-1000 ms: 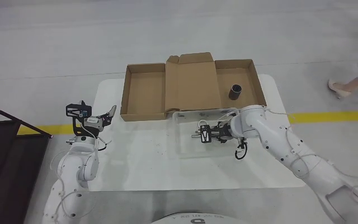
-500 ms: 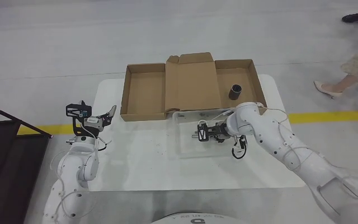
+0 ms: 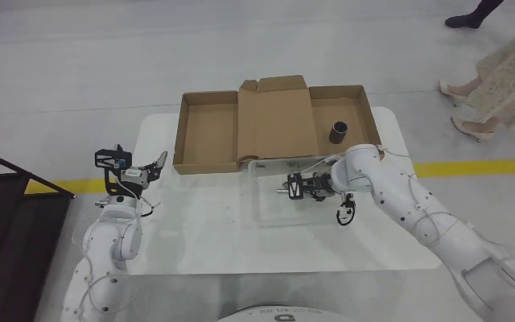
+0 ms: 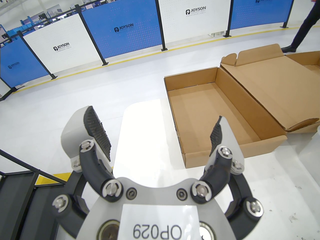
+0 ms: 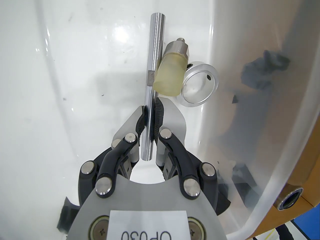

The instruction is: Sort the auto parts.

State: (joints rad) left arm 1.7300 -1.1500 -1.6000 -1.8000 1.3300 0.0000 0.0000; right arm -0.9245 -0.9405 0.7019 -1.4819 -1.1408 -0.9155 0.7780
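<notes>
Right gripper [image 5: 150, 109] around rod [image 5: 155, 51] near wall [image 5: 262, 88]

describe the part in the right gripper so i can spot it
Find the clear tray in front of the cardboard box. Inside, the right gripper is shut on a metal rod. It is long and thin, unlike the stubby yellowish cylinder and silver ring beside it.

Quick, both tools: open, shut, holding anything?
Left tool: open, holding nothing.
Right tool: closed on the metal rod in the clear tray.
</notes>
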